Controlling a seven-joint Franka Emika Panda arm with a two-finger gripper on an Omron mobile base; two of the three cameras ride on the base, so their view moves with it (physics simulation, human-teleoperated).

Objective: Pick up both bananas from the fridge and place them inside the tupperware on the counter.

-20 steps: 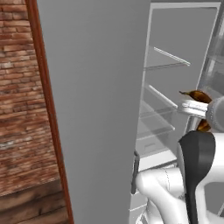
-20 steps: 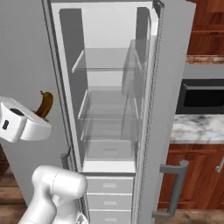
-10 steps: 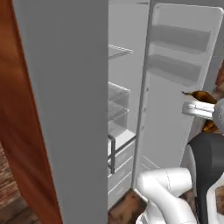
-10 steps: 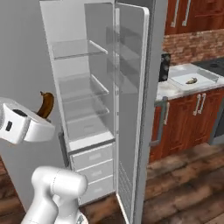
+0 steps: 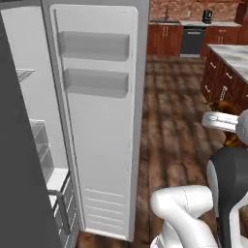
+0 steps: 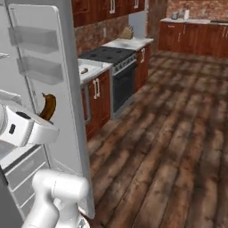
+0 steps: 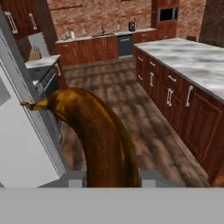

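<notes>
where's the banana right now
The banana is held upright in the shut gripper, at the left of the right base view, just in front of the open fridge door.

Black stovetop (image 6: 106, 54), wooden floor (image 6: 178, 133)

Dark wooden plank floor (image 6: 178, 133) runs through the kitchen. Red brick walls (image 7: 96, 15) stand behind reddish-brown cabinets (image 7: 192, 118) with silver handles. A black stove (image 6: 122, 80) sits along one run; a marble-topped island (image 7: 192, 59) stands opposite, a dark dishwasher (image 5: 193, 41) at the far wall.
</notes>
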